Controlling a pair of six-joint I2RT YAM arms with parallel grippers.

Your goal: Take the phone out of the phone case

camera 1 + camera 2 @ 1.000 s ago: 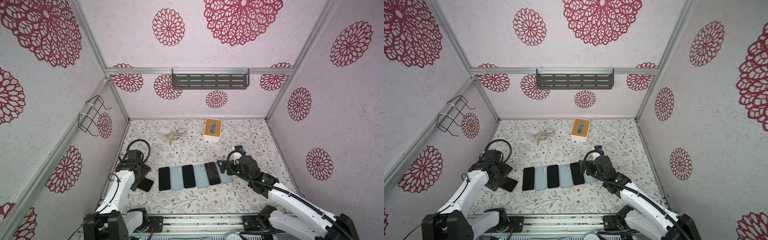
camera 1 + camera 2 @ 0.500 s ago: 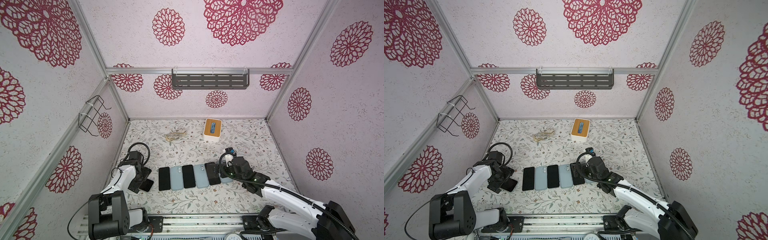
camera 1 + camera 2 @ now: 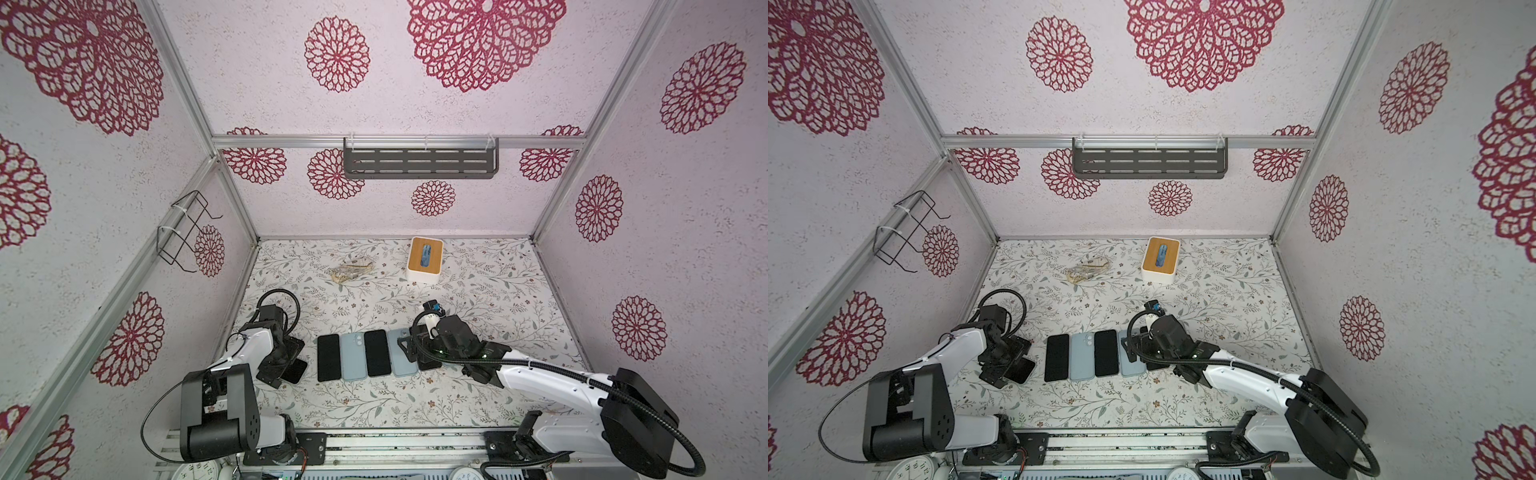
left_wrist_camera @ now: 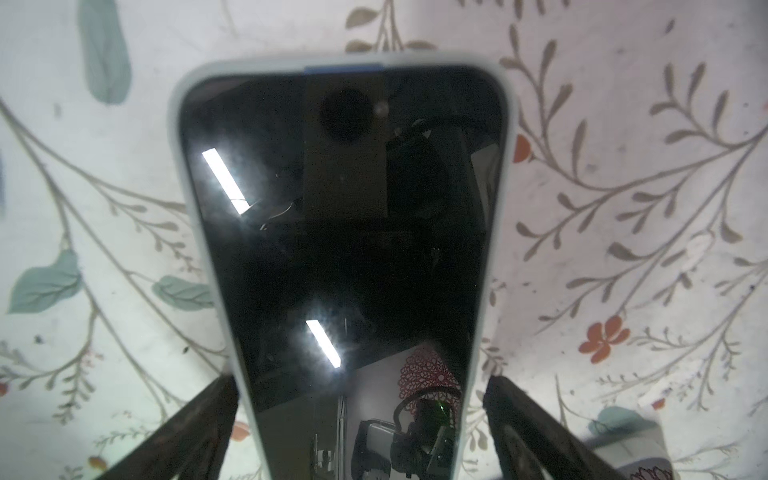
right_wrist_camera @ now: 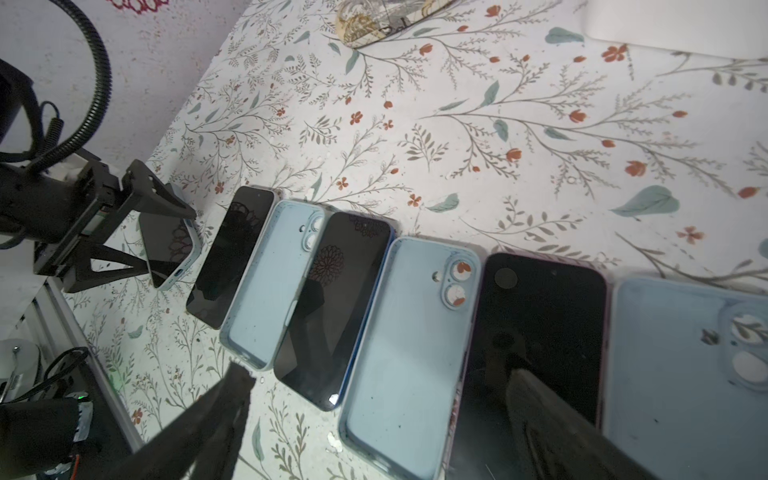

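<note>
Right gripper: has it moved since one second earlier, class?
Yes: the right gripper has shifted left in a top view, further over the row of phones.

The phone (image 4: 340,249) screen is glossy black glass that mirrors lamps; its case (image 4: 179,174) rim looks matt and smooth. The empty cases (image 5: 266,286) look like matt, smooth plastic. The box (image 3: 414,262) has a wood-grain top and smooth white sides. Behind it, the wall (image 3: 374,212) looks rough.

You can read no words, labels or brand names anywhere here. The round white clock face (image 3: 910,469) at the near edge shows dark numerals, but they are too small for you to make out.
</note>
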